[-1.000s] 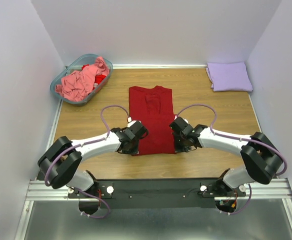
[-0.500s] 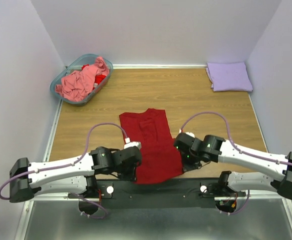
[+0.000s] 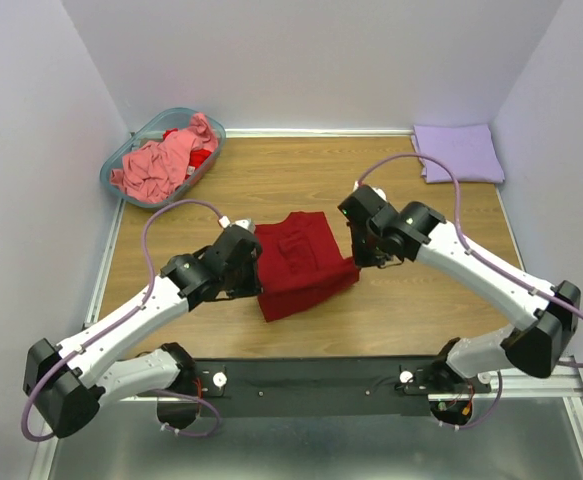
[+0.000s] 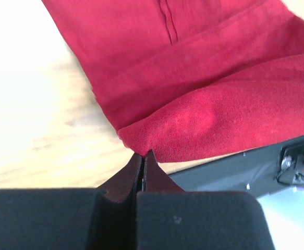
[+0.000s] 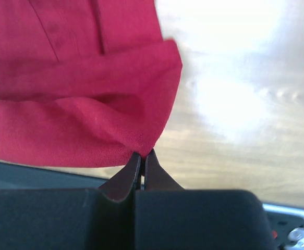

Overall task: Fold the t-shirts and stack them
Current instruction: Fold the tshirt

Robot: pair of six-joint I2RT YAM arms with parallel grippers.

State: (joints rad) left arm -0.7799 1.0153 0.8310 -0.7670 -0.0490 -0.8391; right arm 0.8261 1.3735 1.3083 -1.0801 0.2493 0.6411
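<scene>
The dark red t-shirt [image 3: 296,265] lies in the middle of the wooden table [image 3: 421,300], doubled over on itself, its lower layer flat on the wood and an upper layer raised between the two arms. The left gripper [image 4: 143,156] is clenched on a rounded corner of the red cloth at the shirt's left edge, its jaws pressed tight with fabric pinched at their tips. The right gripper [image 5: 142,155] is likewise clamped on a corner at the right edge, the cloth sagging away from it in loose folds. In the far left corner, the teal basket [image 3: 107,172] holds the crumpled salmon-pink t-shirt [image 3: 156,160], with something red beside it, possibly another garment. The lavender t-shirt [image 3: 459,152] lies folded at the far right corner.
</scene>
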